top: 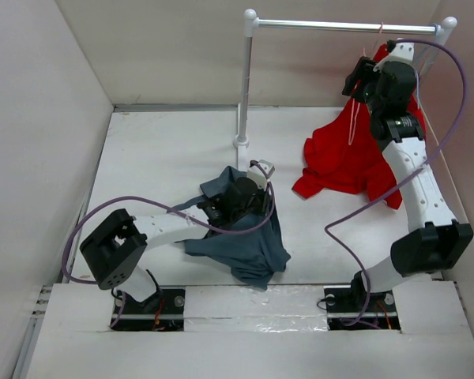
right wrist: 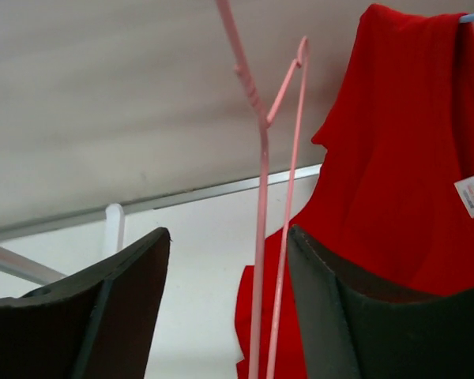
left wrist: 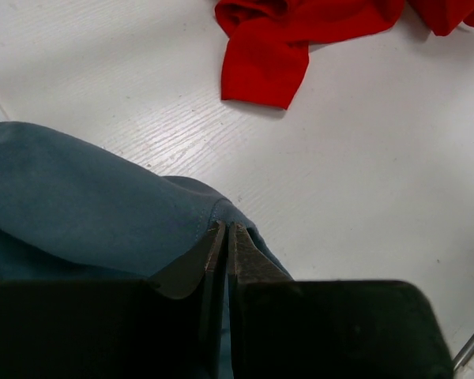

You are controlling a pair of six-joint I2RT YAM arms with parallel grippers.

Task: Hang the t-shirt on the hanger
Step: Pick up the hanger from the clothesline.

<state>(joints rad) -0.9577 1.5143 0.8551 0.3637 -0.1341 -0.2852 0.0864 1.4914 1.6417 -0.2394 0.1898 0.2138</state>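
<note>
The slate blue-grey t-shirt (top: 245, 249) lies bunched on the table in front of the left arm. My left gripper (top: 259, 175) is shut on a fold of it, and the left wrist view shows the t-shirt (left wrist: 79, 205) pinched at the closed tips of the left gripper (left wrist: 227, 229). The thin pink hanger (right wrist: 262, 197) hangs by its hook from the rail (top: 347, 25) at the back right, and it shows faintly as the hanger (top: 351, 126) from above. My right gripper (right wrist: 227, 233) is raised beside it, open. Two of the hanger's wires pass between its jaws, closer to the right finger (right wrist: 324, 276).
A bright red t-shirt (top: 340, 162) hangs from the same rail just right of the pink hanger, its lower part draped onto the table. The rail's white post (top: 243, 87) stands behind the blue-grey shirt. Walls close in the left, back and right sides.
</note>
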